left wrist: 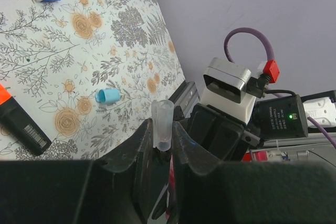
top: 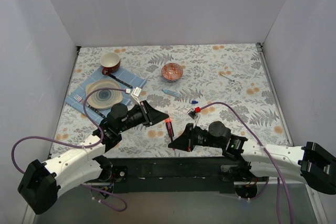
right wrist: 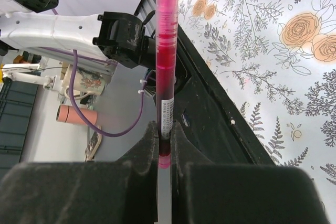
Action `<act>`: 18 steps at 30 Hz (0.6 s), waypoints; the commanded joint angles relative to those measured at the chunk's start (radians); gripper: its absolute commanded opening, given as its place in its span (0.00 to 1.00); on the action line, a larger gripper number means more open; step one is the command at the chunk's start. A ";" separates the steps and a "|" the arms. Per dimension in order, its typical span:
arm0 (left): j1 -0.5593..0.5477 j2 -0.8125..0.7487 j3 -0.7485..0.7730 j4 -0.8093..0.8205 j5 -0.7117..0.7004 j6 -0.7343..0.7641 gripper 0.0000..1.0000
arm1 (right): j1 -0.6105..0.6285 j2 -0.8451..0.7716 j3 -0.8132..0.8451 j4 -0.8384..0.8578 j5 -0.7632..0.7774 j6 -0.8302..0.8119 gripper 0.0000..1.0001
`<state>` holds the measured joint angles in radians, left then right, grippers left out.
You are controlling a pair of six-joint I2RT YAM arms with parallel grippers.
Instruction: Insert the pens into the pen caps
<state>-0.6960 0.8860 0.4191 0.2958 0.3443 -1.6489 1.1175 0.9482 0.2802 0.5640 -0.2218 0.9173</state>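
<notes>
- Left jaws: pinching a clear pen cap (left wrist: pixel 162 119) by its base. The cap stands straight out from them, over the near middle of the worktop (top: pixel 236 61).
- Right jaws: pinching a magenta-red pen (right wrist: pixel 167 51) low on its barrel. The pen projects straight out past the fingertips, above the worktop's near edge.
- Black marker (left wrist: pixel 18 121), orange tip: lying flat on the worktop, near the left jaws.
- Light blue cap (left wrist: pixel 107 95): lying loose, near the marker, not touching it.
- Dark blue cap (top: pixel 194 101): loose, mid-worktop.
- Light blue pen (top: pixel 170 93): lying just left of the dark blue cap, near side of the red bowl (top: pixel 172 71).
</notes>
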 commanded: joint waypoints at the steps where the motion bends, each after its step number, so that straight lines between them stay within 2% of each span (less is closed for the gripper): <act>1: -0.002 -0.028 -0.005 0.003 -0.004 0.006 0.00 | 0.007 -0.009 0.016 0.016 0.021 -0.005 0.01; 18: -0.002 -0.032 0.012 -0.009 -0.004 0.001 0.00 | 0.016 0.006 -0.009 0.037 0.024 0.006 0.01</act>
<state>-0.6960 0.8803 0.4191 0.2897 0.3412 -1.6535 1.1271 0.9585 0.2783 0.5579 -0.2138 0.9180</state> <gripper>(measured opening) 0.173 0.079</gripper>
